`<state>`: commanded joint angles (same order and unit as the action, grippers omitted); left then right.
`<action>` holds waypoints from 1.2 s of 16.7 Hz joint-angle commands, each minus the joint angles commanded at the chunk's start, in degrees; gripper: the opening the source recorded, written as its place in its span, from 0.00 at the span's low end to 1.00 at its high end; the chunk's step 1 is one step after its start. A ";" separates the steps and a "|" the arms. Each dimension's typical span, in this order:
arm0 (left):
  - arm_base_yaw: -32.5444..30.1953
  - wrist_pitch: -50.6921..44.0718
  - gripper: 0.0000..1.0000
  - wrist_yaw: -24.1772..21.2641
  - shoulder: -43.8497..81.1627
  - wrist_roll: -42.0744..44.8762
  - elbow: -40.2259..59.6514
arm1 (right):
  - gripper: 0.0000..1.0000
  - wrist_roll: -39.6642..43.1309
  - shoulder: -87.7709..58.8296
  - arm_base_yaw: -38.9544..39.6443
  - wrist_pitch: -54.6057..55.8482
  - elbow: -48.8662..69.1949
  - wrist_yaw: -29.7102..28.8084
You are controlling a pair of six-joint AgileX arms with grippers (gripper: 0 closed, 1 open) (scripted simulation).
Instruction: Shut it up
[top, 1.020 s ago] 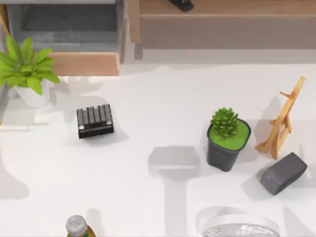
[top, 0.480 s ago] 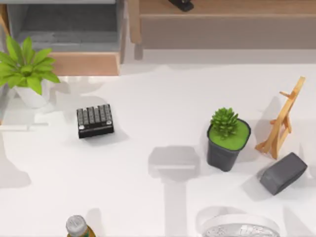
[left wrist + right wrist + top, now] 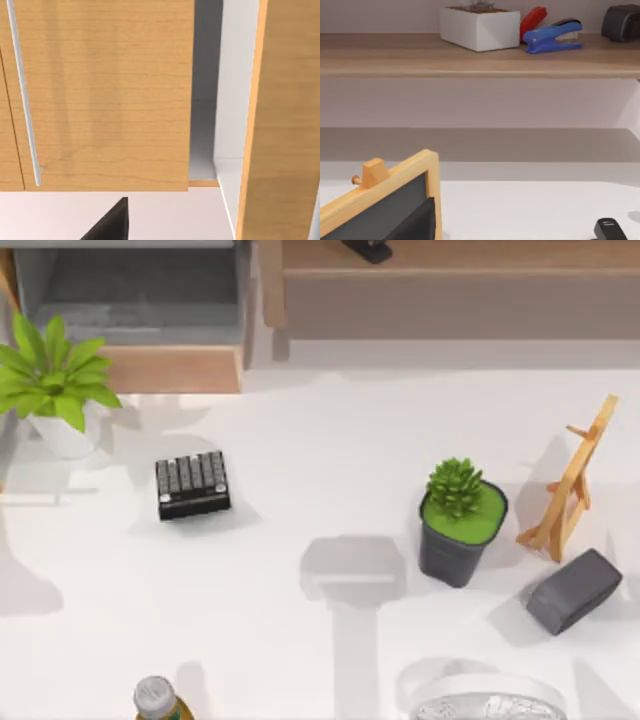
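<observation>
You have not closed anything yet: the wide drawer with grey inner walls and a light tan wooden front panel (image 3: 170,368) stands pulled out at the far left of the table, and its grey floor is open to the top view. So the whole push is left to do, I judge. Its long axis runs from left to right across the table, and the front panel faces toward the near edge, so I think it must travel away from you, into the cabinet. In the left wrist view you see this tan panel (image 3: 107,95) close in front, with a thin white handle bar (image 3: 22,95). Whether the grippers are wide or narrow, I cannot tell. The leafy green plant in a white pot (image 3: 55,385) stands just beside the panel's left end.
</observation>
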<state>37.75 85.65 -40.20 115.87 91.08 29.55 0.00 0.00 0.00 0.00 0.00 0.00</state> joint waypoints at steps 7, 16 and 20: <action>0.00 0.00 0.25 0.00 0.00 0.00 0.00 | 1.00 0.00 0.00 0.00 0.00 0.00 0.00; 0.00 0.00 0.00 0.00 0.00 0.00 0.00 | 1.00 0.00 0.00 0.00 0.00 0.00 0.00; -0.03 -0.61 0.00 0.04 0.76 -0.08 0.14 | 1.00 0.00 0.00 0.00 0.00 0.00 0.00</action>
<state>37.72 85.04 -40.16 116.63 91.01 29.69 0.00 0.00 0.00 0.00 0.00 0.00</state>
